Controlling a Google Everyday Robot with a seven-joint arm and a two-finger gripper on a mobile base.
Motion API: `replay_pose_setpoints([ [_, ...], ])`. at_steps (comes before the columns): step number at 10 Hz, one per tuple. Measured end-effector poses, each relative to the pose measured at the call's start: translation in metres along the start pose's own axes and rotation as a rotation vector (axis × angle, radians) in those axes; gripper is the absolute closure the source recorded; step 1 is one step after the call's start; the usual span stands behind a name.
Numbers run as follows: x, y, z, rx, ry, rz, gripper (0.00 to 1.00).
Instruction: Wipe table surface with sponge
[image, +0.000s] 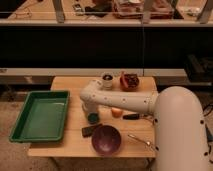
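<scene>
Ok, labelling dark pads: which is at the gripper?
The roundish dark green sponge, just under the gripper at table centre; the flat blackish block lies apart, by the purple bowl.

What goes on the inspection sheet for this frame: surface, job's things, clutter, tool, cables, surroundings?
Surface: light wooden table surface, crowded.
Job's things: dark green sponge on the table, right of the green tray.
Clutter: orange ball, dark block, purple bowl, spoon, cup, red dish.
Tool: tool directly over the sponge; contact cannot be told.
Cables: nothing seen.
Surroundings: dark counter behind the table.
</scene>
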Motion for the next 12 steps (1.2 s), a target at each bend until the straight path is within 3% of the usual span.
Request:
replay_pose_setpoints([
  [3, 0.016, -0.033, 0.002, 0.034, 0.013, -0.085, 0.90],
  [6, 0.046, -0.048, 0.010, 0.073, 0.012, -0.128, 0.90],
  [10, 0.096, -0.036, 0.017, 0.052, 0.021, -0.108, 0.90],
  [12, 0.105, -0.020, 0.019, 0.042, 0.019, -0.065, 0.90],
])
